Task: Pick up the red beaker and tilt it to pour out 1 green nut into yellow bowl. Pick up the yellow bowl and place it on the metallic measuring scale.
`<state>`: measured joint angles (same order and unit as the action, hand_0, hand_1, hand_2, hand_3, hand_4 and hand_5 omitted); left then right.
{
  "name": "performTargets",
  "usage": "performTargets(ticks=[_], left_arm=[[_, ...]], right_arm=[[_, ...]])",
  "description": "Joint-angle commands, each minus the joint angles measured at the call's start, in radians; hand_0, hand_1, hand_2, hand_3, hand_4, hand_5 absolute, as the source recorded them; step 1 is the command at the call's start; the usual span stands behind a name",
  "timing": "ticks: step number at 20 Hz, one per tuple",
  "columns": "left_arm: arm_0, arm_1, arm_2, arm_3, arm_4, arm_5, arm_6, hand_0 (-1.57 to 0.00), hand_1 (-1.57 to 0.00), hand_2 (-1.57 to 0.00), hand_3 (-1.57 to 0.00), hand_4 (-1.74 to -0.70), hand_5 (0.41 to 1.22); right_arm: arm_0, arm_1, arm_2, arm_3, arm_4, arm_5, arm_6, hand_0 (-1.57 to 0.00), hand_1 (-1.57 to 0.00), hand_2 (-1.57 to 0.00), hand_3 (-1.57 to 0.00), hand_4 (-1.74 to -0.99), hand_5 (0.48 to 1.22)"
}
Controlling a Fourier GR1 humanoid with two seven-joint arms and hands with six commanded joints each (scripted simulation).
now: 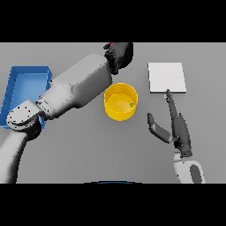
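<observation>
One green nut [131,104] in yellow bowl [120,102], left hand [118,54] gripping red beaker [111,44]

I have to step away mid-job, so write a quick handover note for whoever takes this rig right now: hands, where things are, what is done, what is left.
Left hand: at the far side of the table, behind the yellow bowl, fingers curled round the red beaker, of which only a sliver shows.
Right hand: open, holding nothing, to the right of the bowl, fingertips at the near edge of the scale.
Bowl: mid-table, left of the scale, not on it. A green nut lies inside by its right wall.
Blue bin: far left, not involved.
Done: pour looks complete.
Left: put the beaker down, lift the bowl, set it on the scale.
</observation>
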<state>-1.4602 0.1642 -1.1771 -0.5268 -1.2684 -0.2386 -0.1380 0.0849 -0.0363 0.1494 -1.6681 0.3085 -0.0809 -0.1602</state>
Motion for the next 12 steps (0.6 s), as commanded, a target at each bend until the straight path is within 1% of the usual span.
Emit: performTargets(ticks=[1, 2, 3, 4, 5, 6, 7, 8, 9, 10, 12], left_arm=[[-0.025, 0.015, 0.022, 0.002, 0.021, -0.003, -0.008, -1.57, -1.57, -1.57, -1.57, -1.73, 1.221], [-0.052, 0.029, 0.053, 0.017, 0.051, 0.001, -0.021, -1.57, -1.57, -1.57, -1.57, -1.73, 1.221], [-0.073, 0.037, 0.087, 0.048, 0.080, -0.002, -0.004, -1.57, -1.57, -1.57, -1.26, -1.73, 1.221], [-0.094, 0.048, 0.110, 0.075, 0.100, 0.008, -0.003, -1.57, -1.57, -1.57, -1.02, -1.73, 1.221], [-0.105, 0.061, 0.144, 0.105, 0.132, 0.044, -0.008, -1.57, -1.57, -1.57, -1.13, -1.73, 1.221], [-0.122, 0.079, 0.178, 0.138, 0.167, 0.045, -0.020, -1.57, -1.57, -1.57, -1.22, -1.73, 1.221], [-0.144, 0.094, 0.232, 0.167, 0.219, 0.023, -0.012, -1.57, -1.57, -1.57, -1.29, -1.73, 1.221], [-0.153, 0.106, 0.277, 0.208, 0.260, 0.023, 0.026, -1.57, -1.57, -1.57, -1.35, -1.73, 1.221], [-0.163, 0.127, 0.329, 0.234, 0.312, 0.022, 0.044, -1.57, -1.57, -1.57, -1.39, -1.73, 1.221], [-0.166, 0.144, 0.371, 0.261, 0.355, 0.030, 0.067, -1.57, -1.57, -1.57, -1.43, -1.73, 1.221], [-0.162, 0.192, 0.457, 0.298, 0.450, 0.060, 0.113, -1.57, -1.57, -1.57, -1.44, -1.74, 1.221]], right_arm=[[0.010, -0.002, 0.004, -0.001, 0.007, -0.001, -0.010, 0.00, 0.00, 0.00, 0.00, -1.030, 0.682], [-0.003, -0.005, 0.000, -0.006, 0.009, -0.004, 0.004, 0.00, 0.00, 0.00, 0.00, -1.023, 0.682], [-0.006, -0.006, 0.001, -0.006, 0.013, -0.005, 0.006, 0.00, 0.00, 0.00, 0.00, -1.024, 0.681], [-0.002, -0.001, 0.006, -0.015, 0.009, -0.002, 0.013, 0.00, 0.00, 0.00, 0.00, -1.028, 0.680], [0.000, -0.007, 0.003, -0.017, 0.009, -0.002, 0.011, 0.00, 0.00, 0.00, 0.00, -1.018, 0.680], [0.002, 0.000, 0.002, -0.014, -0.006, 0.007, 0.022, 0.00, 0.00, 0.00, 0.00, -1.009, 0.676], [-0.001, 0.000, 0.004, -0.008, -0.004, 0.006, 0.006, 0.00, 0.00, 0.00, 0.00, -1.001, 0.683], [-0.005, -0.001, 0.002, 0.004, -0.004, 0.005, -0.001, 0.00, 0.00, 0.00, 0.00, -0.996, 0.681], [-0.007, 0.004, 0.003, 0.001, -0.002, -0.001, -0.010, 0.00, 0.00, 0.00, 0.00, -0.996, 0.675], [-0.014, -0.004, -0.004, 0.002, -0.005, -0.001, -0.006, 0.00, 0.00, 0.00, 0.00, -0.990, 0.672], [-0.019, 0.011, 0.004, 0.016, -0.008, 0.001, -0.004, 0.00, 0.00, 0.00, 0.00, -1.004, 0.668]])
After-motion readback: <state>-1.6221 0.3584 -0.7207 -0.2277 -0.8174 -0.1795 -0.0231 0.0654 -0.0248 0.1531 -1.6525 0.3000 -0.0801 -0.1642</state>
